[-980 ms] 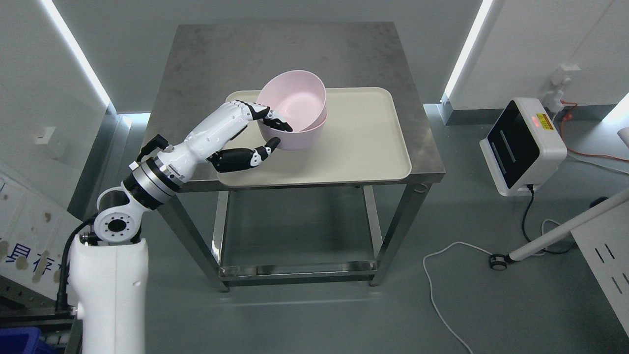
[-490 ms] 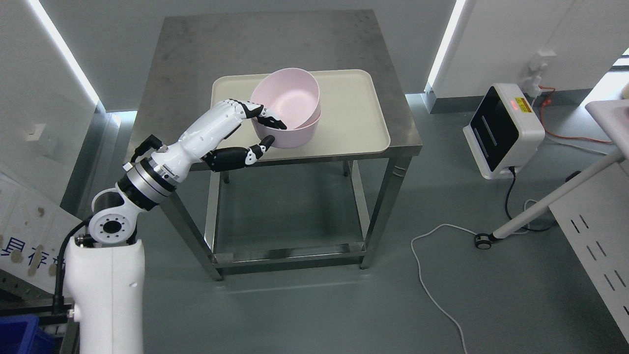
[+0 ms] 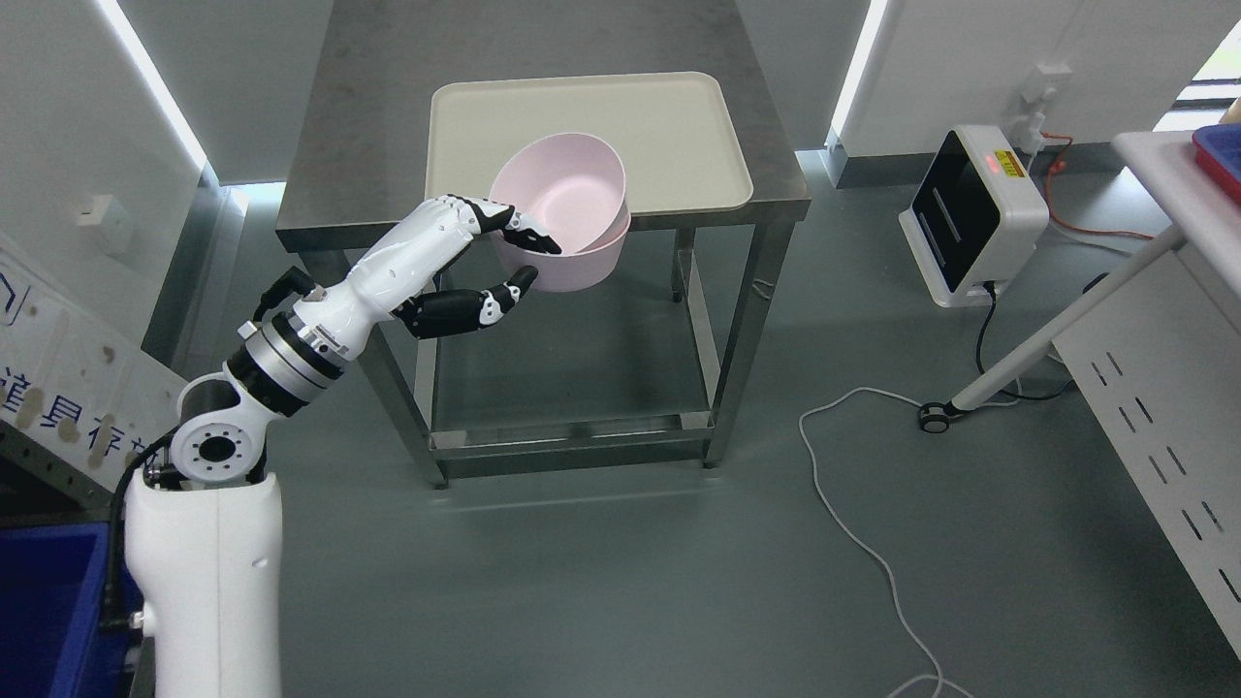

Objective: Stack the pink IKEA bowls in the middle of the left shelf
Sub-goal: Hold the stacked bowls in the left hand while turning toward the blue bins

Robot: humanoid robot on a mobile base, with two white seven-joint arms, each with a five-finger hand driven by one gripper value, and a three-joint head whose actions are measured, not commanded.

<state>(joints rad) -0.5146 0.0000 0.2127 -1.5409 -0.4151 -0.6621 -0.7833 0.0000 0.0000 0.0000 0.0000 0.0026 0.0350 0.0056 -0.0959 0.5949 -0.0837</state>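
left hand [image 3: 519,260] clamped on near rim of two nested pale pink plastic bowls [image 3: 562,208], fingers inside, thumb outside | held clear of cream tray [image 3: 679,126] on steel surface [image 3: 378,107] | carry level, grip firm, avoid tilting stack

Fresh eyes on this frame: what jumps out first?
The white-and-black left hand pinching the rim of two nested pale pink plastic bowls, held at centre frame in front of the steel table's front edge. Behind them, a cream rectangular tray lies on the table. To the right, a white box-shaped device with a black face stands on the floor.
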